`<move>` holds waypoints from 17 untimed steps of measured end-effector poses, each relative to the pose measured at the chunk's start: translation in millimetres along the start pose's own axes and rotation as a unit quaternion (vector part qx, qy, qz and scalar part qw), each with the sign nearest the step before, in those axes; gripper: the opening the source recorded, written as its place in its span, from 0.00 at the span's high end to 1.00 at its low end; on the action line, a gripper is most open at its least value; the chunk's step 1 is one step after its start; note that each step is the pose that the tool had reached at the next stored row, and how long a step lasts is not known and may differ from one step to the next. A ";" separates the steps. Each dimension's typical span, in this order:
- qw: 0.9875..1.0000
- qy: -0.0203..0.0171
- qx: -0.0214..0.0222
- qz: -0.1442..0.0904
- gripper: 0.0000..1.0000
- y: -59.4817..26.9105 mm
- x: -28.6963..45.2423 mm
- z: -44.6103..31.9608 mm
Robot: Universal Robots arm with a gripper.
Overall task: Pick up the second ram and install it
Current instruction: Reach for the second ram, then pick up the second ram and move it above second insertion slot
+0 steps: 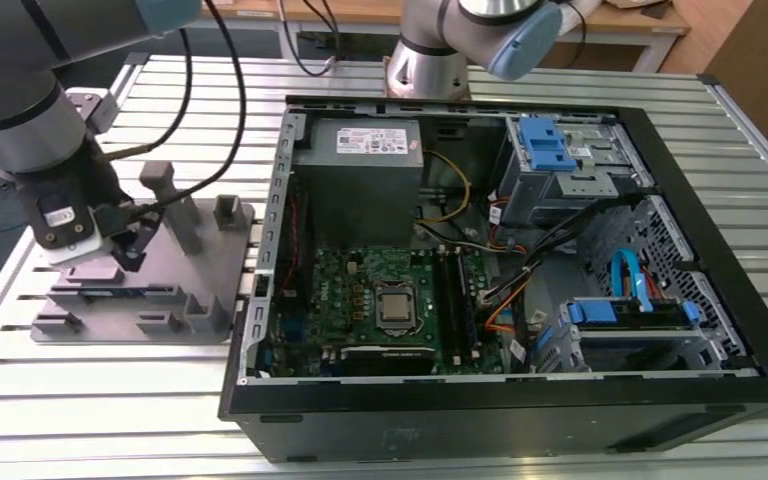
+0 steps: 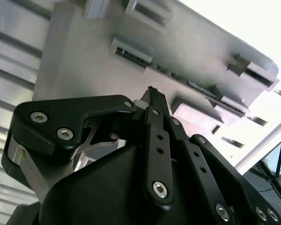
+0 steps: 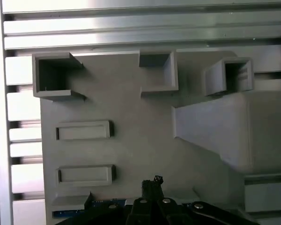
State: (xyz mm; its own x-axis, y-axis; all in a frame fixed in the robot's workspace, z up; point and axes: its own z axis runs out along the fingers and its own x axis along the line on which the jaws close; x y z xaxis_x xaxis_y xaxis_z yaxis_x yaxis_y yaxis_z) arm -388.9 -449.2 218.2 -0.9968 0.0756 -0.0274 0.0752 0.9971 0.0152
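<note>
Gripper [image 1: 123, 255] at exterior view's left, on arm [image 1: 24, 110] w/ black cables [image 1: 211, 110] trailing off it. Fingertips together, nothing clamped btwn them; reads the same in both wrist views. Hangs tip-down over grey fixture block [image 1: 144, 300], close above the side nearest the exterior camera.

Ram [image 1: 115, 293]: seated on edge in a long slot of the fixture block, along that same near side, bluish label facing out. In second wrist view, ram [image 2: 178, 77] is a thin dark strip running along the slot btwn raised holders, apart from the gripper [image 2: 152, 96] tip. In first wrist view, ram [image 3: 91, 207] is a blue-labelled strip just beside the gripper [image 3: 152, 183].

Fixture block also w/ upright posts [image 1: 177, 205] and rectangular pockets [image 3: 56, 75]. Sits on slatted metal table [image 1: 91, 400].

PC case [image 1: 518, 410] open, just beside fixture block toward exterior view's right. Inside: green motherboard [image 1: 351, 285] w/ CPU socket [image 1: 395, 305], power supply [image 1: 357, 145], blue drive bracket [image 1: 544, 140]. Second arm's base [image 1: 427, 60] on table behind the case.
</note>
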 end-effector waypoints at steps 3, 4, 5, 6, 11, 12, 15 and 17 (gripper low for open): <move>1.000 0.000 0.000 0.000 0.89 -9.0 -0.6 2.3; 1.000 0.000 0.000 0.000 0.89 -10.6 -0.6 3.3; 1.000 0.000 0.000 0.000 0.89 -11.5 -0.7 4.1; 1.000 0.000 0.000 0.000 0.89 -12.1 -0.7 4.6; 1.000 0.000 0.001 0.000 0.89 -12.1 -0.7 4.6; 1.000 0.000 0.001 0.000 0.89 -12.1 -0.7 4.6; 1.000 0.000 0.001 0.000 0.89 -12.1 -0.7 4.6; 1.000 0.000 0.001 0.000 0.89 -12.1 -0.7 4.6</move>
State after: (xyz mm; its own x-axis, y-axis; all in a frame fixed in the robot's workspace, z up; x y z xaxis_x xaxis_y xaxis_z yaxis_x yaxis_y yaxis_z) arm -388.9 -461.3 213.4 -0.9968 0.0754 -0.0276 0.0751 0.9971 0.0136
